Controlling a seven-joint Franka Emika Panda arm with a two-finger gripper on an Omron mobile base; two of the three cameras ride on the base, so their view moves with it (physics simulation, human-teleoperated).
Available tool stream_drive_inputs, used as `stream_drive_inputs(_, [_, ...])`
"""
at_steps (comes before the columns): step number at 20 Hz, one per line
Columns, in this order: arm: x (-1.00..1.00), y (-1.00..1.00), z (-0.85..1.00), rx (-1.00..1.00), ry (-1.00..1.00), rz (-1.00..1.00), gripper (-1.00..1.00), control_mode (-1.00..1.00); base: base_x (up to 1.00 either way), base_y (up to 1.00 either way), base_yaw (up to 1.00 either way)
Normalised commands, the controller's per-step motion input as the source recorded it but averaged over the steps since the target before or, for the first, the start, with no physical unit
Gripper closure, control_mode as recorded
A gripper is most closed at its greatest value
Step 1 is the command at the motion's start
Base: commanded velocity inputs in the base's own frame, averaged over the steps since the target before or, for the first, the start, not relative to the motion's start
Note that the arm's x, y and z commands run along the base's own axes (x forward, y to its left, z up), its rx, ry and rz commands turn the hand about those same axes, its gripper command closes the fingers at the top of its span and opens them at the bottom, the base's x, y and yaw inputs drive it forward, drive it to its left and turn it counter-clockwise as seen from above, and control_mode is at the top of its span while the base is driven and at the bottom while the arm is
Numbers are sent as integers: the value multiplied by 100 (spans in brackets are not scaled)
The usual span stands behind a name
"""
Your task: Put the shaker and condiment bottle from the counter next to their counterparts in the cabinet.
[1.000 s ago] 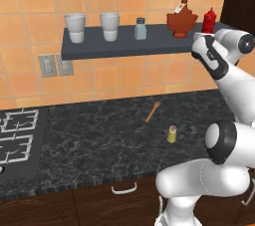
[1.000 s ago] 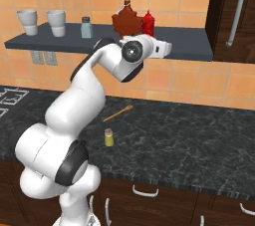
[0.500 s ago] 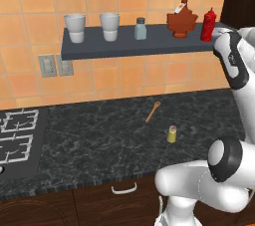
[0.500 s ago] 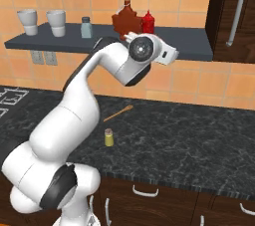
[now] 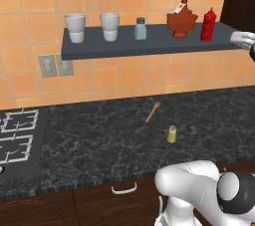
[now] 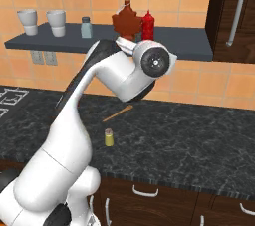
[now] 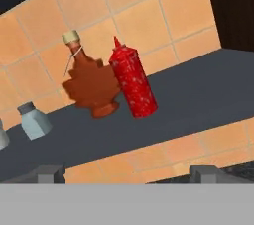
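Note:
The red condiment bottle (image 7: 131, 83) stands upright on the dark cabinet shelf (image 7: 198, 100), right beside the brown maple-leaf bottle (image 7: 89, 83). The pale blue-grey shaker (image 7: 34, 120) stands further left on the shelf. My gripper (image 7: 128, 175) is open and empty, drawn back from the shelf and facing the red bottle. Its fingertips (image 7: 47, 173) stand wide apart. The small yellow-green shaker (image 5: 172, 134) stands upright on the black counter (image 5: 99, 140); it also appears as the shaker (image 6: 108, 138) in the right base view. The red bottle (image 5: 208, 25) and maple bottle (image 5: 182, 18) sit at the shelf's right end.
Two white cups (image 5: 92, 27) stand at the shelf's left end. A wooden stick (image 5: 153, 112) lies on the counter behind the yellow-green shaker. A stove (image 5: 15, 138) is at the left. A dark tall cupboard (image 6: 234, 16) borders the shelf on the right. My arm (image 6: 124, 70) covers part of the shelf.
The hand has pulled back and to the right, away from the red bottle, which stays standing on the shelf. The jaws stay wide.

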Motion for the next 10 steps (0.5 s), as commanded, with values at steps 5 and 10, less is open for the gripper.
stream_drive_inputs(5, [-100,44,-51,0,0,44,-100,-100,0,0,0])
stream_drive_inputs(10, [-54,55,-71,-7,2,43,-100,-100,0,0,0])
